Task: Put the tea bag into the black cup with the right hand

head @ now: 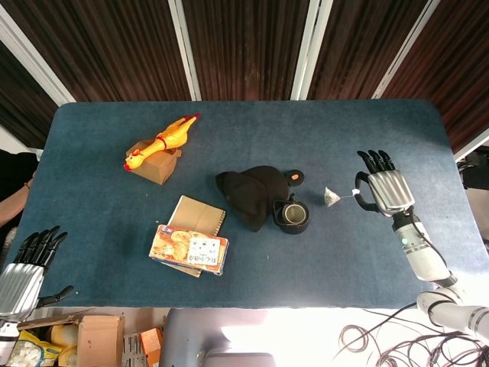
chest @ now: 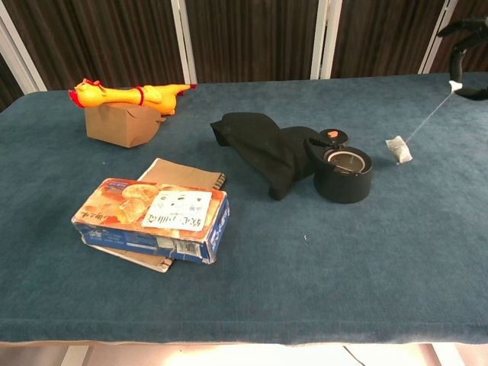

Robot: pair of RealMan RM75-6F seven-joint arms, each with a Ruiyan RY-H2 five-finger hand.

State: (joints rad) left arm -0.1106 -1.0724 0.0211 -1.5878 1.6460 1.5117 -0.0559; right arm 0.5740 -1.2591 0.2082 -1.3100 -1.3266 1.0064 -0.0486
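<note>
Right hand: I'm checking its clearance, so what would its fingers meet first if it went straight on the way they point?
Nothing, as far as the head view shows: the right hand points its fingers over bare table; height unclear.

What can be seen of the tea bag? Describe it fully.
The tea bag is a small pale pouch on a thin white string with a small white tag at its top end. The right hand pinches the tag, and the string runs taut on a slant down to the pouch. The pouch hangs at or just off the blue table, to the right of the black cup, not touching it. Whether it has cleared the cloth is unclear.
</note>
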